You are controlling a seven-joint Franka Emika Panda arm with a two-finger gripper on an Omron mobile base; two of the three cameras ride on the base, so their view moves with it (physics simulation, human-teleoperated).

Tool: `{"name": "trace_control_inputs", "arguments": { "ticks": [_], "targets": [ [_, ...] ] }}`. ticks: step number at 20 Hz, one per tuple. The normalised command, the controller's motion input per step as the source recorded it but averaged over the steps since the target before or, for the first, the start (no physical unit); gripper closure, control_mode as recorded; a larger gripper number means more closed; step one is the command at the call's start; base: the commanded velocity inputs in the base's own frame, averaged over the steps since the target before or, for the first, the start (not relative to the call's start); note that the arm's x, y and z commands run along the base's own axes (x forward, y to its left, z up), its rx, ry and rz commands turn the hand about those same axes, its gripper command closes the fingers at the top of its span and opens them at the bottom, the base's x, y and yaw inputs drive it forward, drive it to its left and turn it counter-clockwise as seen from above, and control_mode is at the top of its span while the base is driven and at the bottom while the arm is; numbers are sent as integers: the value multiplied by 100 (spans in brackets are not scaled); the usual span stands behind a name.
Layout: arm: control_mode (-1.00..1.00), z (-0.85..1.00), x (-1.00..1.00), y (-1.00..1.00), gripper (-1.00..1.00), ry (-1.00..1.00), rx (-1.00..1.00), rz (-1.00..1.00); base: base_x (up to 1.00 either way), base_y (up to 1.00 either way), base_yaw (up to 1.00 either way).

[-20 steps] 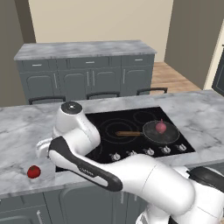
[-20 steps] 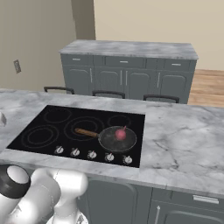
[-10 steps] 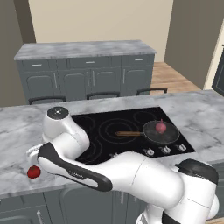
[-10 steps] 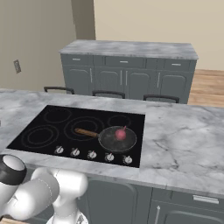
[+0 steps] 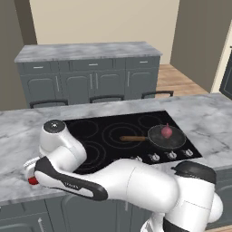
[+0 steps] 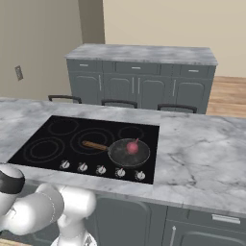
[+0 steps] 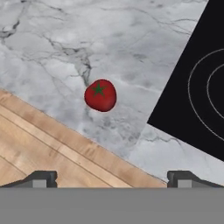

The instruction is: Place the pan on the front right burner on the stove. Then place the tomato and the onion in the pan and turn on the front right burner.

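Observation:
The dark pan (image 5: pixel 166 137) sits on the front right burner of the black stove (image 5: pixel 104 127), its wooden handle (image 5: pixel 133 138) pointing left. The pinkish onion (image 5: pixel 166 131) lies inside the pan (image 6: pixel 129 153). In the right base view the onion (image 6: pixel 132 147) rests near the pan's middle. The red tomato (image 7: pixel 100 95) lies on the marble counter near its front edge, left of the stove (image 7: pixel 197 87). My gripper (image 7: pixel 112 178) hovers open above the tomato, fingertips wide apart and empty. My arm partly covers the tomato (image 5: pixel 32 181) in the left base view.
A row of silver knobs (image 6: pixel 101 169) lines the stove's front edge. Behind the counter are dark chair backs (image 5: pixel 106 97) and a second grey cabinet island (image 5: pixel 86 52). Wooden floor (image 7: pixel 39 144) shows just past the counter edge beside the tomato.
My arm has swung down and to the left, bringing the hand over the tomato, which it now partly covers. The pan and the onion have not moved.

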Motion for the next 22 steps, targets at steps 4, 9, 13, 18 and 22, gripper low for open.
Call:
{"name": "trace_control_inputs", "arguments": {
  "ticks": [4, 9, 13, 18, 22],
  "targets": [
    [-100, -29, 30, 19, -100, 0, 0, 1, 0, 0, 0],
    [-100, -28, 34, 34, -100, 0, 0, 0, 0, 0, 0],
    [-100, -26, 32, 31, -100, 0, 0, 0, 0, 0, 0],
    [-100, -29, 25, 21, -100, 0, -1, 0, 0, 0, 0],
    [-100, -30, 16, 18, -100, 0, 0, 0, 0, 0, 0]
  ]
}}
